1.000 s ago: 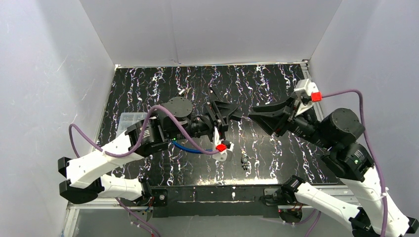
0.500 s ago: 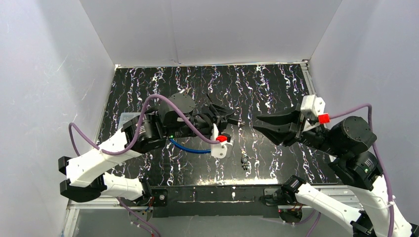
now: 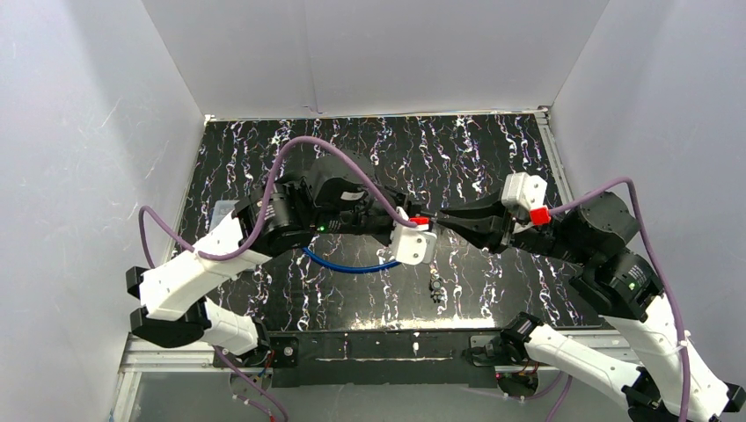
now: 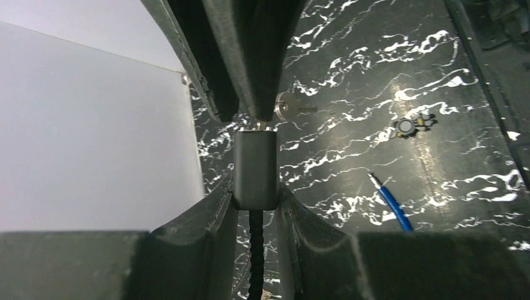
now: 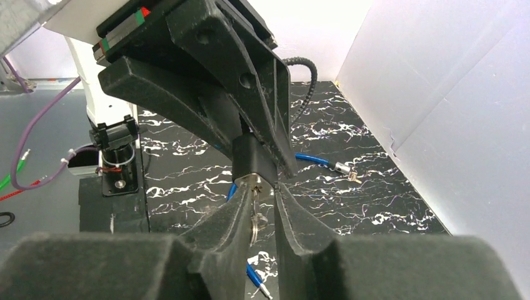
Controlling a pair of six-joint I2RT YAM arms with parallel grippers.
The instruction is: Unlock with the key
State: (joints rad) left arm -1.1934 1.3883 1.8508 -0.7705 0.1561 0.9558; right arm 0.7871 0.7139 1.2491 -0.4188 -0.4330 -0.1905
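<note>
Currently the left tool (image 4: 255, 187) clamps the black lock (image 4: 255, 156) above the tabletop (image 3: 493, 158). The key (image 5: 253, 215) sits in the lock, between the right tool (image 5: 259, 200) fingers; grip unclear.

Surface: black table (image 3: 475, 149) with white marbling.
Front centre: small black part (image 3: 435, 286), lying on its own.
Centre-left: blue cable (image 3: 352, 266), curved, resting on the top, one metal-tipped end free.
Left edge: clear box (image 3: 220, 210), mostly covered.
</note>
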